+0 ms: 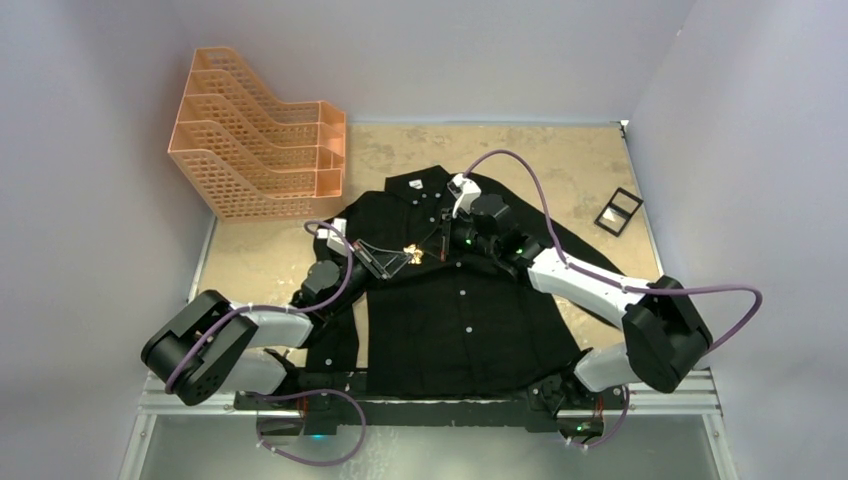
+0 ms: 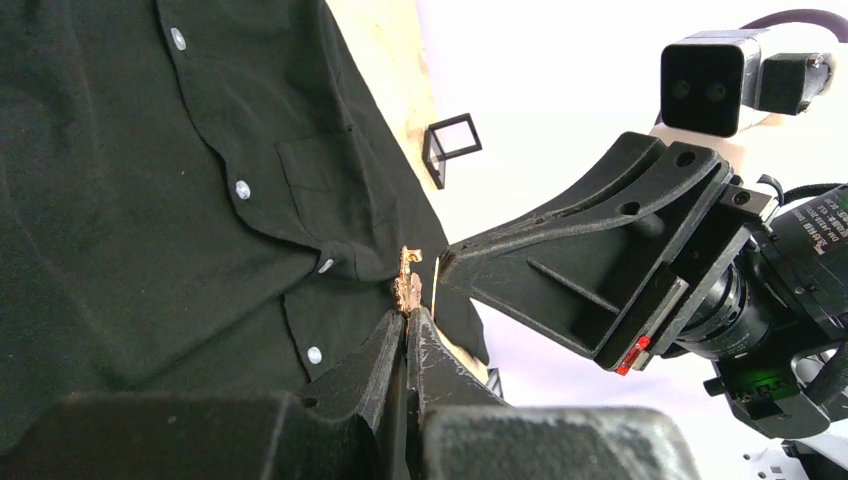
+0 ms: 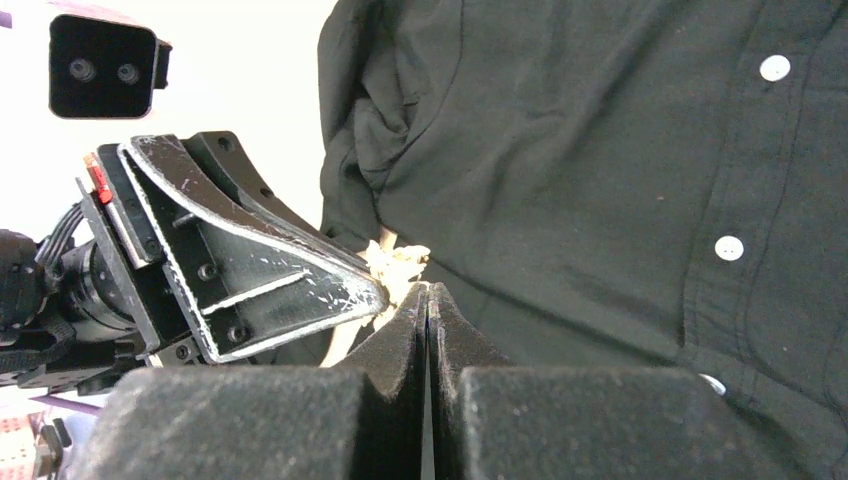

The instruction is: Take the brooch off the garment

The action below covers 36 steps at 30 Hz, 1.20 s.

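The black garment lies flat on the table, collar at the far end. The small golden brooch is held in the air above its chest, left of the button line. My left gripper comes in from the left and is shut on the brooch, which sticks up from its tips. My right gripper comes in from the right. It is shut, with its tips against the brooch. I cannot tell whether it pinches anything. A thin golden pin shows beside its fingers.
An orange mesh file rack stands at the far left. A small black square frame lies on the tan table at the far right, beside the shirt's sleeve; it also shows in the left wrist view. Grey walls enclose the table.
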Tool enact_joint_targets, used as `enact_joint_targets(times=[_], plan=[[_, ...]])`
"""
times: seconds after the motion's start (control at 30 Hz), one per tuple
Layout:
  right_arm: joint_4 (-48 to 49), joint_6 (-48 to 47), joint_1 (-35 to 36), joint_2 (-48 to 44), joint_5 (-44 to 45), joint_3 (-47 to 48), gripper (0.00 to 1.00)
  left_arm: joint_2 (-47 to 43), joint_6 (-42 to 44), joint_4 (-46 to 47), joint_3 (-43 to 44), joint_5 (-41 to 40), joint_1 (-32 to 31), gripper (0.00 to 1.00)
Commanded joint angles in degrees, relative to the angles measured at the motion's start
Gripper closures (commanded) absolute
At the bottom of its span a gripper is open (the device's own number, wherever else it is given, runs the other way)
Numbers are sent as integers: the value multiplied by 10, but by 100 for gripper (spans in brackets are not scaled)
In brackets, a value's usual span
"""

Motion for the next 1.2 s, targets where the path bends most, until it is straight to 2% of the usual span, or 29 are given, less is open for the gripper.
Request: enact_joint_targets(times=[0.0,0.33,0.73,1.17], plan=[[-32,-11,4,-33,23,22,100,-11,-11,38,-5,-3,3,100],[-61,-12,17,-65,21,24,100,-22,5,43,-7,-2,3,100],[-44,10,33,-44,7,31,100,-26,18,74,-11,12,3,100],[-42,25,33,-48,30,37,100,-33,29,92,-14,25,2,100]])
